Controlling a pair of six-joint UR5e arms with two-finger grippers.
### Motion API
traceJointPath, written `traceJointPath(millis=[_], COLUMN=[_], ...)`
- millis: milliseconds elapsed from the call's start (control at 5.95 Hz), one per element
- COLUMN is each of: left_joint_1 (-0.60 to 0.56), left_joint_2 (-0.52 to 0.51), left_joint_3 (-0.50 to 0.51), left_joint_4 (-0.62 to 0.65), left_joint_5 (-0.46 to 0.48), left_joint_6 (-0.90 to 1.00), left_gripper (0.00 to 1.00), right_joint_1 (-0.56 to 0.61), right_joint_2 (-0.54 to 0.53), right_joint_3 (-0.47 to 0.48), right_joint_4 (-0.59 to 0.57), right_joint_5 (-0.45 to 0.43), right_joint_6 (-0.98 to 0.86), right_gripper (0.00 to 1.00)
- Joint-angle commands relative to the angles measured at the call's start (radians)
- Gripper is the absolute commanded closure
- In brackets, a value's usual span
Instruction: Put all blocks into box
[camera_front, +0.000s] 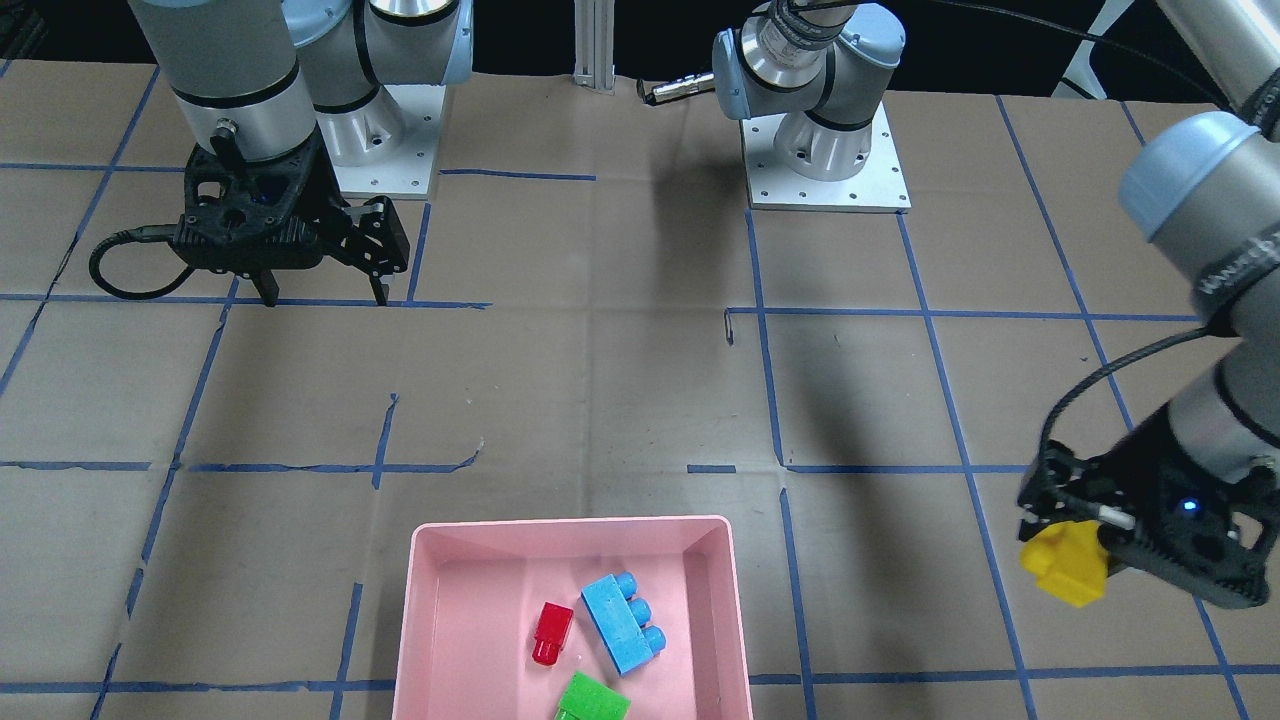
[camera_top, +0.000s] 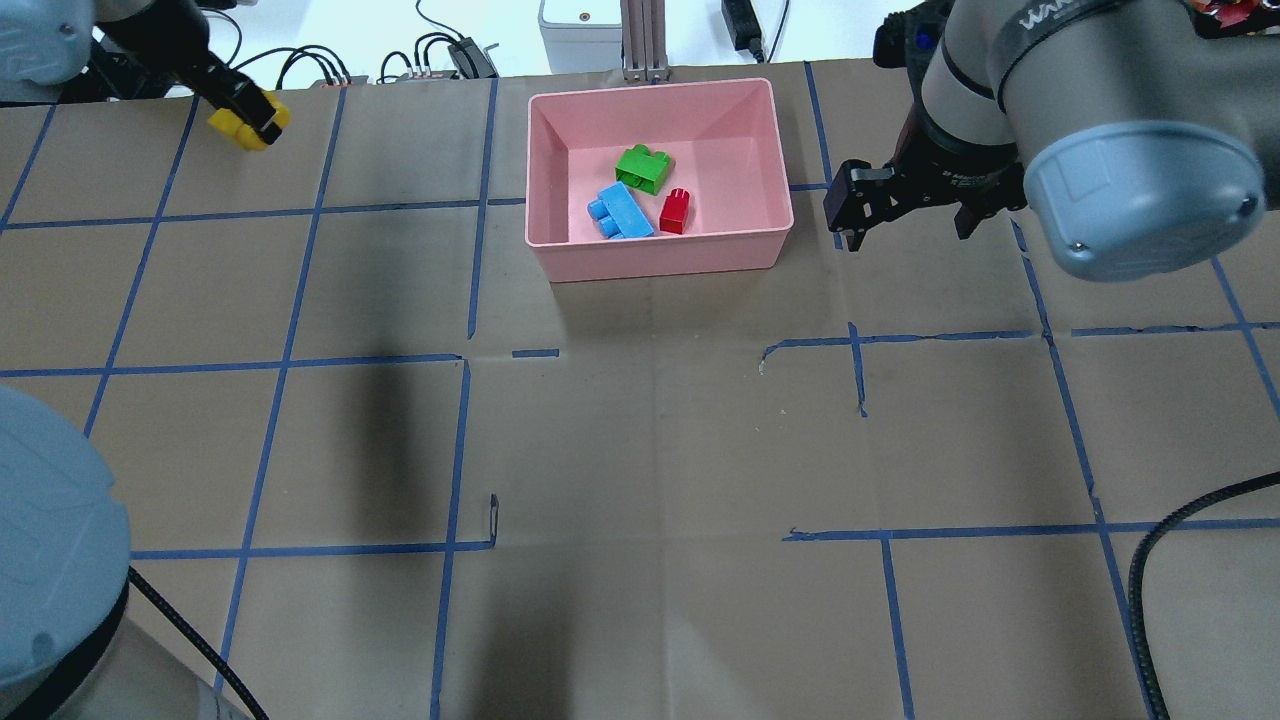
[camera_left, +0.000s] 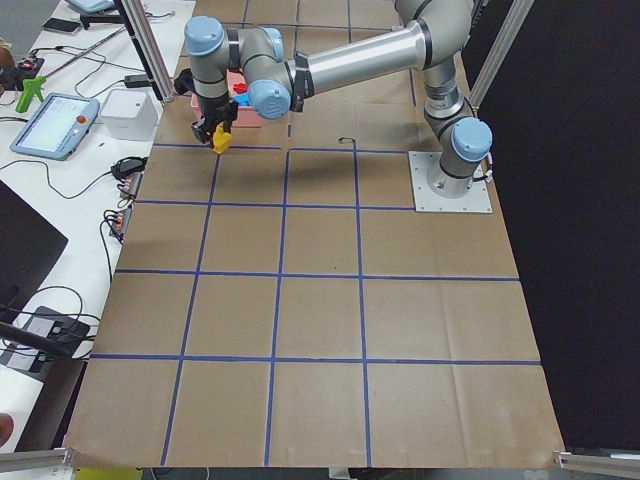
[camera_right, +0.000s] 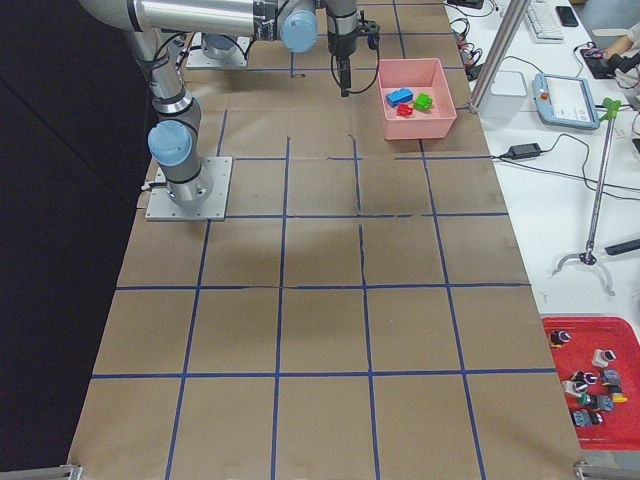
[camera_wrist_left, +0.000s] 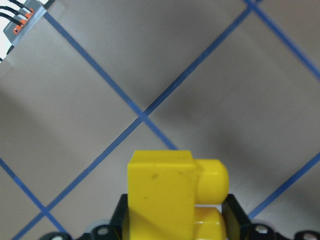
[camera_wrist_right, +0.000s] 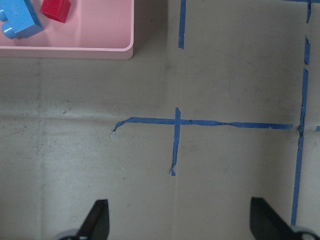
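Left pincer (camera_top: 255, 115): aloft, gripping yellow block (camera_wrist_left: 160, 195).
Right pincer (camera_front: 325, 297): spread, empty — near box (camera_top: 660, 262).
In box: three blocks — green (camera_top: 643, 168), red (camera_top: 676, 211), blue (camera_top: 620, 212).

Lab (tape-gridded table (camera_top: 650, 450), teach pendant (camera_left: 55, 125))

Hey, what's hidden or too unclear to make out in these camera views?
Front-facing view: the bottom edge cuts off the green block and the box's near wall.
Left wrist view: the yellow block hides the left gripper's fingertips.
Right wrist view: the top edge crops the box.
Exterior right view: the red tray's items are too small to identify.
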Motion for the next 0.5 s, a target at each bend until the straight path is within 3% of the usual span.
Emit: traceJointPath(millis=[0, 168, 336], left_joint_1=[-0.203, -0.274, -0.343], left_joint_2=[-0.037, -0.083, -0.158], left_joint_3=[0.051, 0.076, 0.120], left_joint_4=[-0.013, 0.000, 0.023], left_joint_5=[-0.022, -0.074, -0.073], left_joint_6=[-0.522, -0.750, -0.860], left_gripper=[0.78, 0.78, 0.78], right_joint_1=[0.000, 0.000, 0.000], right_joint_2=[0.002, 0.001, 0.001], right_joint_3=[-0.004, -0.004, -0.004], right_joint_4=[0.000, 0.000, 0.000], right_joint_5=[0.000, 0.002, 0.002], right_joint_6=[0.000, 0.000, 0.002], right_gripper=[0.00, 0.00, 0.00])
